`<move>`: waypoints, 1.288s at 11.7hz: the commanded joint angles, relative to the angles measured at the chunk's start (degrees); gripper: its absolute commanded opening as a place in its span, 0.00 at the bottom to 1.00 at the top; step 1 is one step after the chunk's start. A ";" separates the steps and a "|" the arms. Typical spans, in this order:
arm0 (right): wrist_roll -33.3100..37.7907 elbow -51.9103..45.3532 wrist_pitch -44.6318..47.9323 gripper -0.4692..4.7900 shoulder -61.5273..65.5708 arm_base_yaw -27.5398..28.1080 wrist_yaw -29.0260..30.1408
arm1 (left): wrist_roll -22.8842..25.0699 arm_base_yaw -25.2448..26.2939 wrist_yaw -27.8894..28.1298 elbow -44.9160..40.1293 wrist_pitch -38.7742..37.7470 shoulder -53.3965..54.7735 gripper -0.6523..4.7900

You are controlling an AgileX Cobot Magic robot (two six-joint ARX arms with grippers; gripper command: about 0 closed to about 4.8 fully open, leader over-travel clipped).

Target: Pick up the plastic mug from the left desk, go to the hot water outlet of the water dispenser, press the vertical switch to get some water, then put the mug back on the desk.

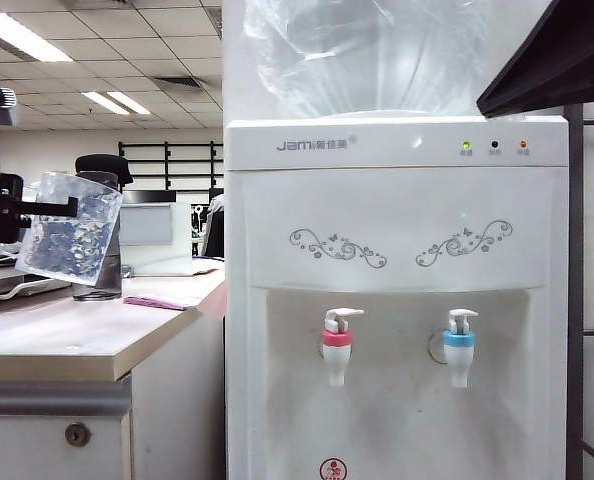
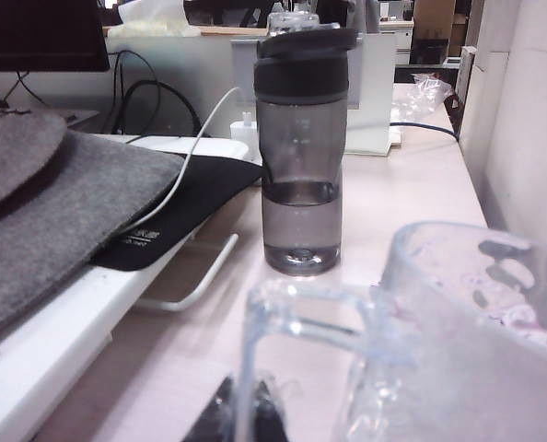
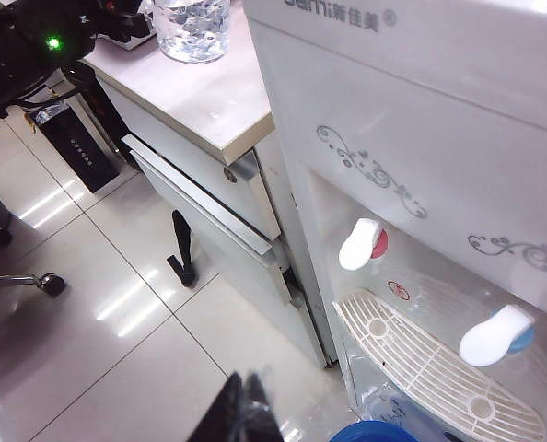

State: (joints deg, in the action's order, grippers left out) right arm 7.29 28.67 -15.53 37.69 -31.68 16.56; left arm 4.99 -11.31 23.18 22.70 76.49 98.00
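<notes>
We see the left gripper (image 2: 246, 416) clamped on the clear handle of the plastic mug (image 1: 69, 230), holding it tilted in the air above the left desk (image 1: 77, 335), at that desk's far left in the exterior view. In the left wrist view the mug (image 2: 467, 341) sits close to the camera, with a dark grey tumbler (image 2: 299, 152) standing upright on the desk behind it. Right gripper (image 3: 244, 412) hangs over the tiled floor in front of the water dispenser (image 1: 397, 220), jaws together, nothing between them. The hot water outlet (image 1: 337, 347) with its red collar and the vertical switch (image 1: 344, 314) on top stand untouched, well apart from the mug.
</notes>
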 commanded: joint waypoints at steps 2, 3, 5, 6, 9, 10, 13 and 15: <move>0.20 0.20 0.79 0.08 -0.07 -0.04 0.11 | -2.49 0.00 -1.66 0.52 -3.10 -0.44 0.11; 0.20 0.20 0.79 0.08 -0.07 -0.04 0.11 | -4.87 0.00 -2.14 0.77 -6.12 -0.42 0.11; 0.20 0.20 0.79 0.08 -0.07 -0.04 0.11 | -6.64 0.00 -2.93 2.19 -11.30 -0.31 0.11; 0.20 0.20 0.79 0.08 -0.07 -0.04 0.11 | -7.21 0.00 -2.97 3.74 -12.33 0.63 0.11; 0.20 0.20 0.79 0.08 -0.07 -0.04 0.11 | -7.41 0.00 -2.19 6.34 -11.37 4.04 0.11; 0.20 0.20 0.79 0.08 -0.07 -0.04 0.11 | -7.41 0.00 -2.16 6.51 -10.78 4.66 0.11; 0.20 0.20 0.79 0.08 -0.07 -0.04 0.11 | -8.70 0.00 -2.23 6.51 -10.12 7.10 0.11; 0.20 0.20 0.79 0.08 -0.07 -0.04 0.11 | -9.77 0.00 -2.40 6.49 -12.87 7.10 0.11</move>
State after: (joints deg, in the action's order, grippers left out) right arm 7.29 28.67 -15.53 37.71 -31.68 16.56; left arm -3.77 -11.31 20.78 28.84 64.36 105.34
